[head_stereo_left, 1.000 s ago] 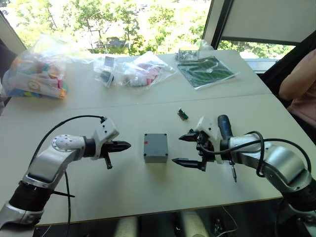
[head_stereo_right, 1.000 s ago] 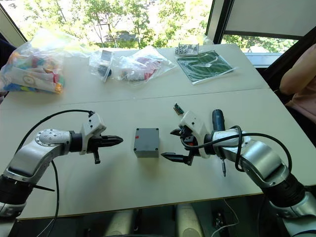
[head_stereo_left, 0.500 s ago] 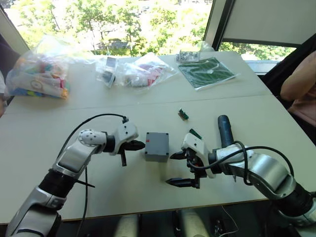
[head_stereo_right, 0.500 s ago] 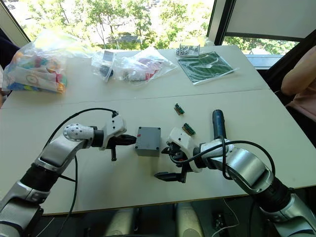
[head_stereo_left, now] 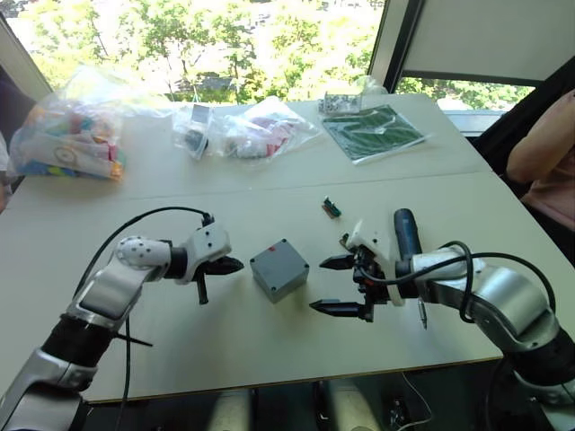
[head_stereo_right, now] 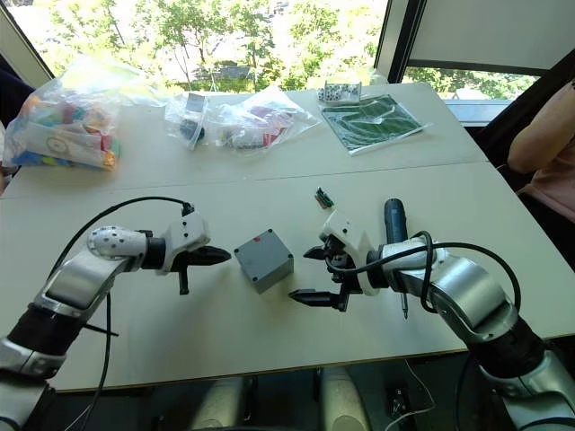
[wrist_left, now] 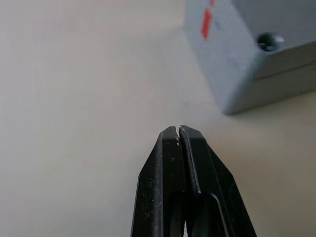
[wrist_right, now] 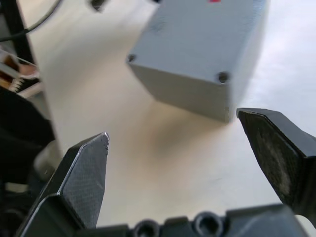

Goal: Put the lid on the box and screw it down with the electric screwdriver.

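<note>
The grey box (head_stereo_left: 279, 269) stands on the table between my two grippers, turned corner-on to me. The shallow lid (wrist_left: 256, 22) sits on top of it, with a red mark, corner screw holes and a seam below. My left gripper (head_stereo_left: 235, 266) is shut, its tip a little left of the box and not touching it. My right gripper (head_stereo_left: 319, 285) is open just right of the box, holding nothing. The electric screwdriver (head_stereo_left: 406, 235) lies on the table behind my right wrist, its thin bit pointing at the front edge.
Two small green connectors (head_stereo_left: 332, 208) lie behind the right gripper. Plastic bags of parts (head_stereo_left: 67, 135) and a green sheet (head_stereo_left: 373, 130) sit along the table's far side. A person's arm (head_stereo_left: 544, 153) shows at the right edge.
The box has turned about an eighth of the way round on the table. My left gripper has pulled back left from it, and my right gripper has drawn away to the right.
</note>
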### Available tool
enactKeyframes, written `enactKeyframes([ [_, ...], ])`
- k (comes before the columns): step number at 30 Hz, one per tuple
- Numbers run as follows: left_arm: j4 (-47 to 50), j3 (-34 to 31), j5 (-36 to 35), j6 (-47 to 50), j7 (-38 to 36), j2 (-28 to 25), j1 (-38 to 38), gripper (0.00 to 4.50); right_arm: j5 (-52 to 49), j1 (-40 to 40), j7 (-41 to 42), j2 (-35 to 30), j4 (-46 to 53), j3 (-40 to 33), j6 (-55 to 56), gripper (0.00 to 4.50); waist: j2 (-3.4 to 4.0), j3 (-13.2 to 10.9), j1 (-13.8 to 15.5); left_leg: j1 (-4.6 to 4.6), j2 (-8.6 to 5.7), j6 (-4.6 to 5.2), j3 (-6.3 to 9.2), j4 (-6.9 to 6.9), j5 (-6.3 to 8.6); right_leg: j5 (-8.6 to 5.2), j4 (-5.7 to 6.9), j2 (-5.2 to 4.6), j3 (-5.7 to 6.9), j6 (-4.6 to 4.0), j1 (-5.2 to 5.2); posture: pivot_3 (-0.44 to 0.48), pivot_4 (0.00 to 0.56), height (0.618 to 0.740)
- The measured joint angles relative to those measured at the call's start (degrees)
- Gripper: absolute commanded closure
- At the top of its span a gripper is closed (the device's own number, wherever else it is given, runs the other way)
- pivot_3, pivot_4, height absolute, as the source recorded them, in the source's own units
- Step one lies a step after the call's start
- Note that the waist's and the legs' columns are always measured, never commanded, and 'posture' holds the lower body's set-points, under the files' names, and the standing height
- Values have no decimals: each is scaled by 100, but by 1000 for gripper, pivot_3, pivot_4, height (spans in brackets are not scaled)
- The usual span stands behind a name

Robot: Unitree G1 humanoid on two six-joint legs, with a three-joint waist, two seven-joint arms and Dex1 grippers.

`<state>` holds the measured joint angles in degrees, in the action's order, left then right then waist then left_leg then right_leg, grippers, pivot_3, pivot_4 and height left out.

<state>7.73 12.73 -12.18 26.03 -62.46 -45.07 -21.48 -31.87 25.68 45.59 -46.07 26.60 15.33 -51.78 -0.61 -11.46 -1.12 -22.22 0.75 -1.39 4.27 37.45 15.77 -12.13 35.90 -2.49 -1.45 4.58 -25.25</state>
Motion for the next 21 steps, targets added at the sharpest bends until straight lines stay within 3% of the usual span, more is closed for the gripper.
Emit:
enactKeyframes([
  [8,610,-12,-230,517,4,96,259,4500,632,28,162,422,-402,514,481,36,0,0,13,-1,0,0,1,18,0,0,12,2,0,1,1,0,150,740],
  [14,31,40,83,322,502,680,-103,4500,537,-14,277,563,-162,498,201,36,-1,1,23,-4,0,0,6,47,0,1,22,4,1,1,11,0,150,740],
  [21,-148,29,164,187,577,813,-190,4500,519,-84,265,623,-110,483,90,36,-1,1,12,-4,1,0,7,48,0,2,24,4,1,0,10,0,150,740],
])
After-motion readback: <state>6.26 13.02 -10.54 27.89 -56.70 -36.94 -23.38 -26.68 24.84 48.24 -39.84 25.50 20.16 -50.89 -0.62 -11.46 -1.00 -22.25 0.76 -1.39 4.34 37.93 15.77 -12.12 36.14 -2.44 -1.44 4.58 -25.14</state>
